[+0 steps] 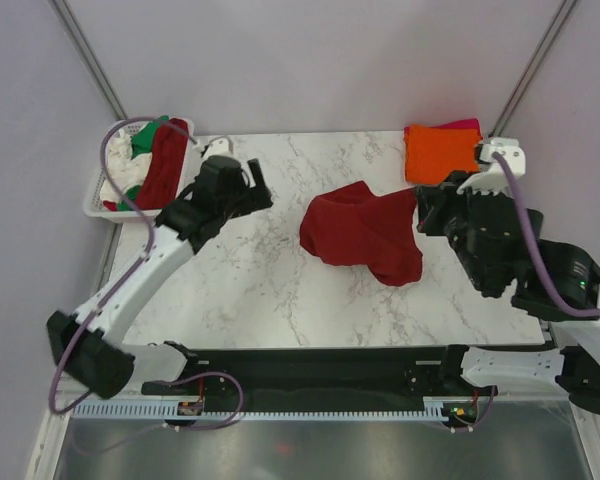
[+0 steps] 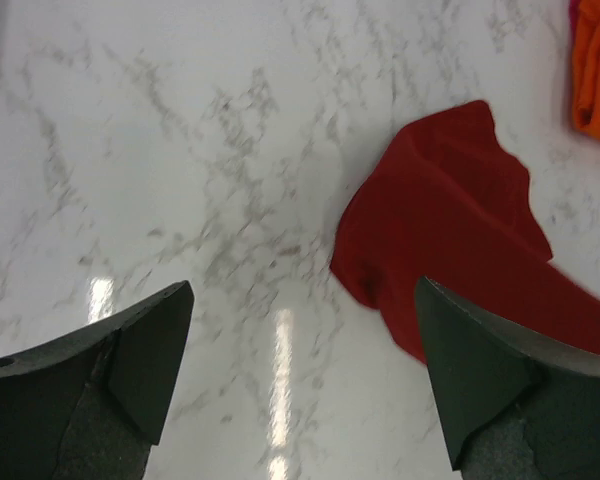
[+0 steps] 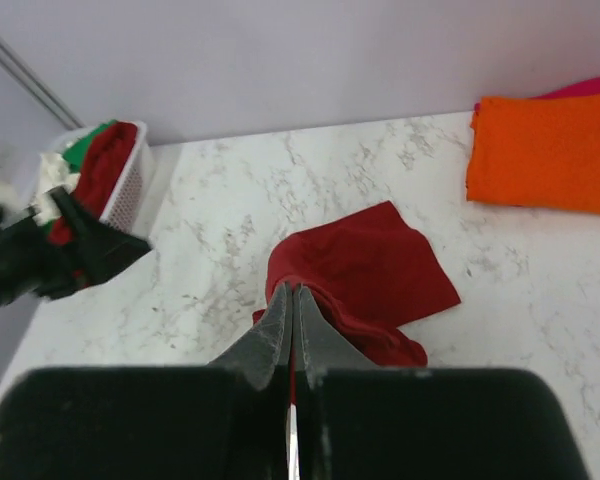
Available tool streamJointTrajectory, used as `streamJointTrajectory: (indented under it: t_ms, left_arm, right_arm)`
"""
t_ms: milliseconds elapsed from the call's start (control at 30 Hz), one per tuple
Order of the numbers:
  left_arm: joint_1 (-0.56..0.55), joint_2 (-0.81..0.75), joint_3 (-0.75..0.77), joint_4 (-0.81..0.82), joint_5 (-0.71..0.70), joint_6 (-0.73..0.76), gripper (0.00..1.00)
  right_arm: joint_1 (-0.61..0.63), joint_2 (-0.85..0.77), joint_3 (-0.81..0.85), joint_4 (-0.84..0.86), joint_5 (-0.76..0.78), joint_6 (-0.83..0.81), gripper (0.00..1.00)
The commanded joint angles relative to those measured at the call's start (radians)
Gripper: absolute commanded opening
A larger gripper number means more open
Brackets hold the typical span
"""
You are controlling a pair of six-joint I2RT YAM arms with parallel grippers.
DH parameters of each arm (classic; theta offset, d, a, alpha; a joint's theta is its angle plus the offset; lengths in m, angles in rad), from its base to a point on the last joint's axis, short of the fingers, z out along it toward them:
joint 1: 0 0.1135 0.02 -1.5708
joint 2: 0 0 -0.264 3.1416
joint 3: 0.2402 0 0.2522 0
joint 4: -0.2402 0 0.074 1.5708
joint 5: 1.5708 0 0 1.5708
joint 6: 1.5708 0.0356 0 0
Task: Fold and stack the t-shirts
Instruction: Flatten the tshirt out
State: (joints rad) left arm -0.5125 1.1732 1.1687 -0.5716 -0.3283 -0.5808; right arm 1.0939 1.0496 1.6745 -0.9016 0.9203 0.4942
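Observation:
A dark red t-shirt [image 1: 360, 232] lies crumpled in the middle of the marble table; it also shows in the left wrist view [image 2: 450, 220] and the right wrist view [image 3: 365, 270]. My right gripper [image 1: 421, 207] is at its right edge, and its jaws [image 3: 293, 290] are shut on a fold of the cloth. My left gripper [image 1: 259, 186] is open and empty above bare table [image 2: 302, 290], left of the shirt. A folded orange t-shirt [image 1: 441, 152] lies on a magenta-pink one [image 1: 466, 124] at the back right.
A white lattice basket [image 1: 97, 196] at the back left holds a green t-shirt [image 1: 149, 130], a white one [image 1: 141, 146] and a second dark red one [image 1: 162, 165]. Grey walls close the back and sides. The arm bases stand along the near edge.

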Motion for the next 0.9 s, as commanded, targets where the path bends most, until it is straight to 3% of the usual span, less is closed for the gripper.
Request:
streamJointTrajectory:
  t_ms: [0, 33, 233, 267, 367, 667, 867]
  left_arm:
    - [0.003, 0.237, 0.211, 0.150, 0.135, 0.053, 1.00]
    - [0.006, 0.385, 0.271, 0.147, 0.164, 0.070, 1.00]
    - [0.048, 0.813, 0.679, 0.101, 0.389, 0.122, 1.00]
    - [0.049, 0.929, 0.782, 0.058, 0.441, 0.133, 1.00]
    - [0.049, 1.077, 0.911, 0.007, 0.480, 0.127, 0.99]
    - [0.008, 1.217, 0.944, 0.001, 0.561, 0.105, 0.96]
    - [-0.027, 1.264, 0.958, -0.001, 0.615, 0.082, 0.78]
  right_arm:
    - [0.001, -0.042, -0.027, 0.025, -0.071, -0.027, 0.00]
    - [0.000, -0.042, -0.048, -0.012, -0.058, 0.016, 0.00]
    - [0.001, -0.066, -0.317, -0.138, -0.083, 0.288, 0.00]
    - [0.001, -0.085, -0.364, -0.141, -0.092, 0.305, 0.00]
    - [0.001, -0.112, -0.415, -0.132, -0.107, 0.322, 0.00]
    - [0.001, -0.077, -0.429, -0.138, -0.051, 0.271, 0.00]
    - [0.001, -0.057, -0.459, -0.128, -0.034, 0.267, 0.00]
